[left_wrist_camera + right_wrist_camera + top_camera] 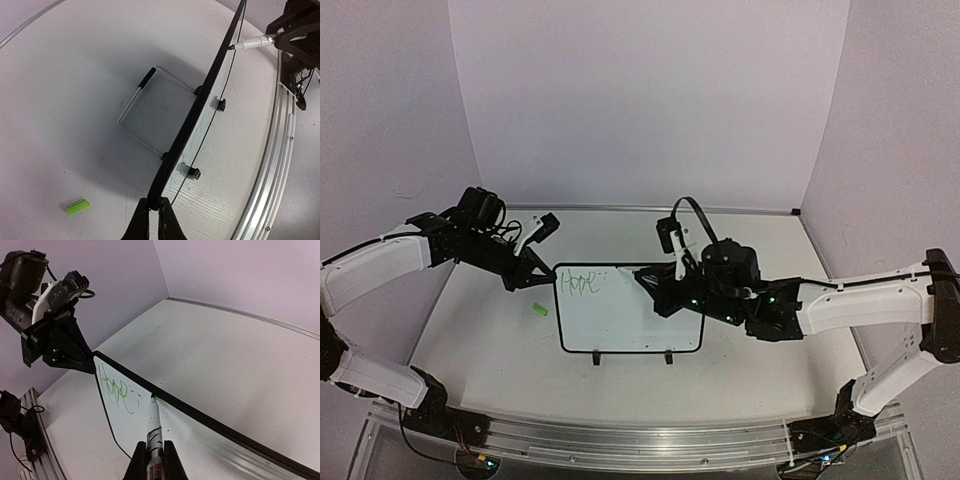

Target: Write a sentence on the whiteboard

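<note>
While the left tool [154, 209] is clamped on the far-left corner of the whiteboard [620, 325], propped mid-surface [480, 350], the right tool [154, 455] is clamped on a marker [154, 422]. Its tip meets the board just right of the sentence [114, 387], a green "Hope". A green cap [540, 310] lies left of the board.

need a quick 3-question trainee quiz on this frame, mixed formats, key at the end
1. True or false: the left tool is clamped on the edge of the whiteboard.
2. Multiple choice: the right tool holds A) an eraser B) a marker C) nothing.
3. Fill in: the green writing on the board reads ____.
Key: 1 true; 2 B; 3 Hope.
</note>
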You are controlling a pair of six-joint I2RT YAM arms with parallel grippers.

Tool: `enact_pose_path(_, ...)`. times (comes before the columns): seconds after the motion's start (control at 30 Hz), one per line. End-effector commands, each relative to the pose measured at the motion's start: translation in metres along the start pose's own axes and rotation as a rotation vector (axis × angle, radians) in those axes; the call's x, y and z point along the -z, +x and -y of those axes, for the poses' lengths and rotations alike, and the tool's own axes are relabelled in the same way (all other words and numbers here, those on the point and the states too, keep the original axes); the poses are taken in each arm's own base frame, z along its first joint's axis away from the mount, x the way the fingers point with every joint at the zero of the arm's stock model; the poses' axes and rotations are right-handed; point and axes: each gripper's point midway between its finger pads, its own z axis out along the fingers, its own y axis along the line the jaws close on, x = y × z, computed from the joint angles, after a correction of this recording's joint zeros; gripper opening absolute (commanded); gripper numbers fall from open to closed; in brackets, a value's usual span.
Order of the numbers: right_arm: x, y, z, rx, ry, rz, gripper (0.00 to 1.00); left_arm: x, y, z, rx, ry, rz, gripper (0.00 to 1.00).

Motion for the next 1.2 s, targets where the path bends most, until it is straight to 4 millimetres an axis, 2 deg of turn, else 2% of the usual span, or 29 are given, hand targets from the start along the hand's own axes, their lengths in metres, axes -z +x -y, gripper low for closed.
enact_pose_path(0.0, -0.006, -0.012, -0.001, -0.01, 0.009, 0.032, 0.0, 0.002, -0.001, -0.004, -0.028, -0.037, -0.012, 0.0)
enact_pose_path(0.23, -0.003, 0.014, 0.006, -0.036, 0.017, -0.041, 0.0, 0.002, -0.002, -0.003, -0.028, -0.036, -0.01, 0.0)
enact_pose_path(0.5, -0.005, 0.057, 0.009, -0.078, 0.007, -0.148, 0.0, 0.003, -0.002, -0.003, -0.029, -0.038, -0.008, 0.0)
enact_pose_path(0.63, -0.008, 0.066, 0.006, -0.077, -0.002, -0.173, 0.0, 0.003, -0.002, -0.003, -0.029, -0.037, -0.008, 0.0)
enact_pose_path(0.8, -0.013, 0.058, 0.0, -0.072, -0.017, -0.145, 0.0, 0.003, -0.002, -0.003, -0.029, -0.039, -0.008, 0.0)
enact_pose_path(0.93, -0.014, 0.038, -0.008, -0.085, -0.048, -0.086, 0.0, 0.003, -0.002, -0.004, -0.029, -0.04, -0.009, 0.0)
enact_pose_path(1.17, 0.002, 0.005, -0.023, -0.12, -0.137, 0.022, 0.0, 0.003, -0.002, -0.003, -0.03, -0.041, -0.009, 0.0)
